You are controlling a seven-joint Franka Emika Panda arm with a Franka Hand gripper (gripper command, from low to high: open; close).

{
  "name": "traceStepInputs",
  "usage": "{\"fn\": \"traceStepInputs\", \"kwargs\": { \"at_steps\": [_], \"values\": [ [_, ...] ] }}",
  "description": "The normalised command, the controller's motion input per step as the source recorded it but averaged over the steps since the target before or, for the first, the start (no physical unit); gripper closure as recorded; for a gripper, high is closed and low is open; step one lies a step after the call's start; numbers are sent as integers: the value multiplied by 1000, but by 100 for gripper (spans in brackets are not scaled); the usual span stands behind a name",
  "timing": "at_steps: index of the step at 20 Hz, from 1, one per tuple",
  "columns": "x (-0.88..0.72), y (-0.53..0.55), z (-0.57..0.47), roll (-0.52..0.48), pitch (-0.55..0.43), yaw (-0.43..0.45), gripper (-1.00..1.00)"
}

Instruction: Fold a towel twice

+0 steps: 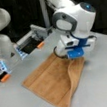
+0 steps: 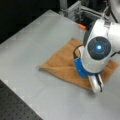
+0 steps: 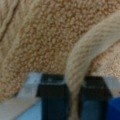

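Here jaws pinch ribbed terry towel (image 3: 75, 65) edge.

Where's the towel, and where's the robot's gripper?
towel (image 1: 49, 81): front view, on its flat middle.
gripper (image 3: 74, 98): wrist view, between the two dark fingers, where a strip of towel is pinched.

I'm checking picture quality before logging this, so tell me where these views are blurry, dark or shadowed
In both front views everything is soft and the background is near black; the table is evenly lit, with faint shadow beside the towel. In a front view the arm hides the gripper partly. The wrist view is most blurred: terry fills it, a towel strip sits between the dark fingers.
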Motion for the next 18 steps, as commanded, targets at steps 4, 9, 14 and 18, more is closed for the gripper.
{"fn": "traceStepInputs", "kwargs": {
  "at_steps": [4,9,14,18],
  "values": [
    [-491,-205,-65,163,-176,-138,100],
    [-539,-120,-23,161,-164,-160,100],
    [-522,-86,-5,171,-149,-117,100],
    [-478,-76,-34,168,-146,-30,100]
  ]
}}
